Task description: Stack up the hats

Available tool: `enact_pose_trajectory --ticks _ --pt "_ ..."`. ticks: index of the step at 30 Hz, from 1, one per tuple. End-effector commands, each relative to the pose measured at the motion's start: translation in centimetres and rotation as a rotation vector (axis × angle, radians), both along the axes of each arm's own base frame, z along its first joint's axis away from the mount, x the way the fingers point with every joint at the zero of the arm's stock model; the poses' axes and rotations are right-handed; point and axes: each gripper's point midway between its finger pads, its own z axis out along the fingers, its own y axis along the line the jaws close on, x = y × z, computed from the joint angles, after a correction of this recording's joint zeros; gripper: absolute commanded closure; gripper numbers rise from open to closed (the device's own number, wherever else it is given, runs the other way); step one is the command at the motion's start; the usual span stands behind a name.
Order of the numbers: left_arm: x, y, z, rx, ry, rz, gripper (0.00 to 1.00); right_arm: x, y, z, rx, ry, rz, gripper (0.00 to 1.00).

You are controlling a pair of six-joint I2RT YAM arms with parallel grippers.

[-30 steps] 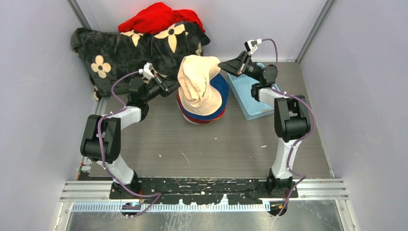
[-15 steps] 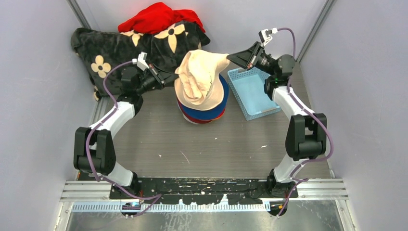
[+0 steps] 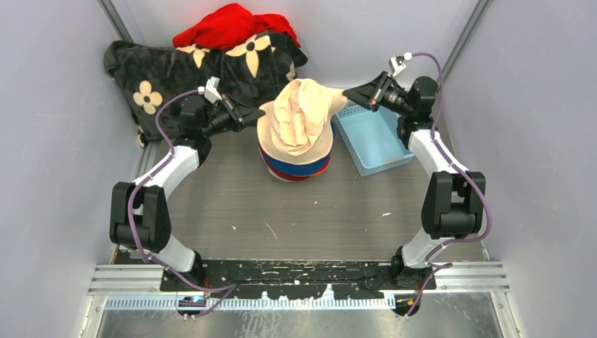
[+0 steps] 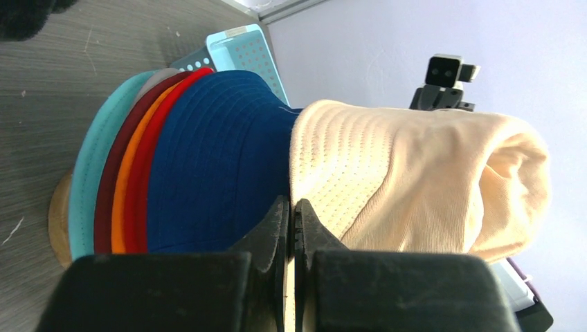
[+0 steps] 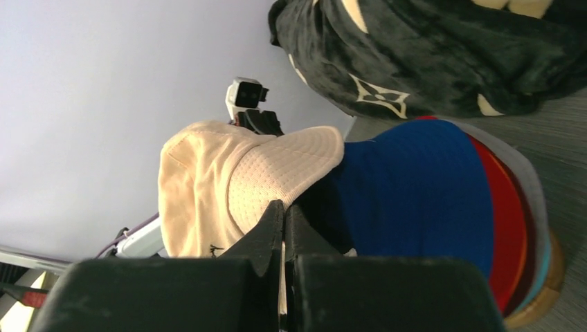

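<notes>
Top view is bright and even, with diffuse light from overhead. Shadows on the table around the hat stack are soft and faint. Glare streaks show on the metal plate at the bottom edge. In the wrist views the cream hat is sharp, weave readable. Left gripper and right gripper read near-black, detail crushed, slightly soft close to the lens. Wall is flat and pale.
</notes>
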Motion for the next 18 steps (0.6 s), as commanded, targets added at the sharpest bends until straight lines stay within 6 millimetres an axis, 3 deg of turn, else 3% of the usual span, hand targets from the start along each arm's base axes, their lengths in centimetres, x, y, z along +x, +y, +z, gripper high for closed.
enact_pose_trajectory --ticks 1,8,18 --pt "1.1 0.5 1.6 0.0 -0.052 0.023 1.0 1.5 -2.6 -0.2 -0.021 -0.054 -0.082 0.99" --pt "1.7 0.4 0.2 -0.018 -0.047 0.028 1.0 3.7 -3.2 -4.0 -0.011 0.0 -0.079 0.99" --pt "0.6 2.3 -5.1 0.01 -0.023 0.1 1.0 3.8 -2.8 -9.1 -0.012 0.059 -0.058 0.99"
